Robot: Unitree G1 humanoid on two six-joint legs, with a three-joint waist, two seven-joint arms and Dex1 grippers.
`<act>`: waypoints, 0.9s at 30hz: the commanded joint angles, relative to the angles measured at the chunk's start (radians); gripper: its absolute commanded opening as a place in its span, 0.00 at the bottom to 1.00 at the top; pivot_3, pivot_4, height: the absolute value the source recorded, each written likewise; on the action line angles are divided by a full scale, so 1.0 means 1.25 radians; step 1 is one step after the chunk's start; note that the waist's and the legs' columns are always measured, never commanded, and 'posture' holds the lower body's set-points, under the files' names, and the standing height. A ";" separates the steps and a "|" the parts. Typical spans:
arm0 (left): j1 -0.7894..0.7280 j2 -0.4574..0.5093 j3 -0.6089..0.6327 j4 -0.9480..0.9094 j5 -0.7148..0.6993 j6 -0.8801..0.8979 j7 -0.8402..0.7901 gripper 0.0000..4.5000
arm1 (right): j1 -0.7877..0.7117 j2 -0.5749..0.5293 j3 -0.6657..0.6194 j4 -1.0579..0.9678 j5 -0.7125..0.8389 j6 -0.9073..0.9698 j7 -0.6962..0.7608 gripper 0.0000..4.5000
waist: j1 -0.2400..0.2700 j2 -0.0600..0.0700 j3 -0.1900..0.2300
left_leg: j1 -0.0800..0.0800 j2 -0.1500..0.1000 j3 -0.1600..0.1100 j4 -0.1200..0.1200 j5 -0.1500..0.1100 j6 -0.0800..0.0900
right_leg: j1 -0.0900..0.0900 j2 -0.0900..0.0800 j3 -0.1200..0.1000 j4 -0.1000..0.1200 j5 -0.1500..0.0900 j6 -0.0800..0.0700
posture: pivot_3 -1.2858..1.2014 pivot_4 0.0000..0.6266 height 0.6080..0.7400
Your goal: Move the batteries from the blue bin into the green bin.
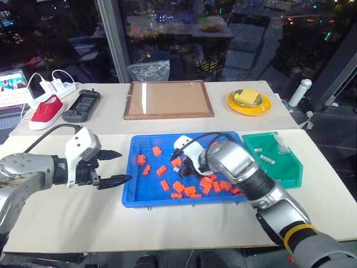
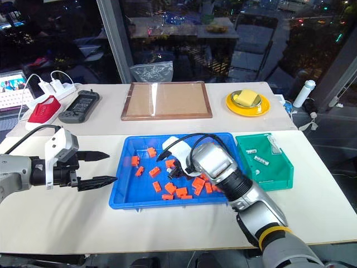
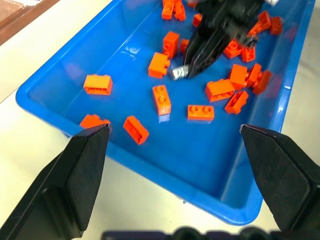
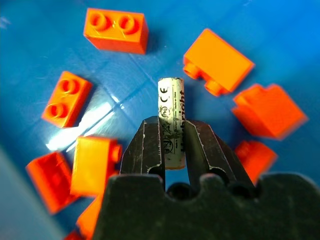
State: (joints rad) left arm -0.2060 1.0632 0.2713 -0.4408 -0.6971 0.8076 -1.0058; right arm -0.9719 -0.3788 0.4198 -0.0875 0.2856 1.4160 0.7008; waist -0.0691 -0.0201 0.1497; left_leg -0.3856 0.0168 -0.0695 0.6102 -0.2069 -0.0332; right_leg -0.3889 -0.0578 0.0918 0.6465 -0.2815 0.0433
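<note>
Battery pickup in progress

Right gripper (image 4: 172, 150) clamped on a battery (image 4: 171, 117) above the blue bin (image 1: 139, 195); left gripper (image 1: 114, 166) apart, idle. Next up, probably: lift, swing over to the green bin (image 1: 290, 173), drop.

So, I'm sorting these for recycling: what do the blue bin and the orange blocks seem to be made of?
The blue bin looks like glossy moulded plastic: its floor mirrors the lights. The orange blocks look like hard plastic with a smooth, slightly shiny finish and moulded studs on top, though the look alone can't confirm it.
</note>
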 commanded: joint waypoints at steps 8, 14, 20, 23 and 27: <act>-0.151 -0.054 -0.050 0.002 -0.071 -0.011 -0.030 1.00 | 0.056 -0.491 -0.161 -0.131 0.076 -0.185 0.255 0.06 | 0.021 0.000 0.000 | -0.001 -0.001 0.000 0.001 0.000 0.000 | 0.002 -0.001 -0.002 -0.005 0.000 0.001 | 0.52 0.24 1.00; -0.208 -0.074 -0.089 0.022 -0.071 -0.010 -0.047 1.00 | 0.094 -0.591 -0.168 0.005 0.029 -0.241 0.243 0.06 | 0.002 0.000 0.000 | 0.000 0.000 0.002 0.000 0.000 0.001 | 0.001 0.000 0.002 -0.004 -0.001 0.001 | 0.52 0.24 1.00; -0.229 -0.078 -0.111 0.035 -0.062 -0.018 -0.055 1.00 | 0.122 -0.601 -0.161 0.074 -0.020 -0.287 0.209 0.17 | 0.000 0.000 0.000 | 0.001 0.000 0.004 0.000 0.000 0.001 | 0.001 0.000 0.003 -0.003 -0.001 0.001 | 0.52 0.24 1.00; -0.235 -0.081 -0.114 0.041 -0.049 -0.020 -0.042 1.00 | 0.134 -0.594 -0.160 0.095 -0.044 -0.308 0.193 0.42 | 0.004 0.000 0.000 | 0.000 0.000 0.004 0.000 0.000 0.001 | 0.001 0.000 0.003 -0.004 -0.001 0.001 | 0.52 0.24 1.00; -0.233 -0.084 -0.103 0.040 -0.046 -0.017 -0.034 1.00 | 0.110 -0.580 -0.169 0.136 -0.069 -0.319 0.173 0.72 | 0.007 0.000 0.001 | 0.000 0.000 0.004 0.001 0.000 0.001 | 0.001 -0.001 0.003 -0.004 0.000 0.001 | 0.52 0.24 1.00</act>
State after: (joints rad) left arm -0.4752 0.9552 0.1191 -0.3788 -0.7501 0.8058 -1.0563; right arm -0.8011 -1.1035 0.2477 0.0663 0.2307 1.0440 0.9377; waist -0.0602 -0.0201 0.1504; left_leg -0.3861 0.0162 -0.0648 0.6110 -0.2074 -0.0324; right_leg -0.3875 -0.0586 0.0956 0.6418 -0.2820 0.0443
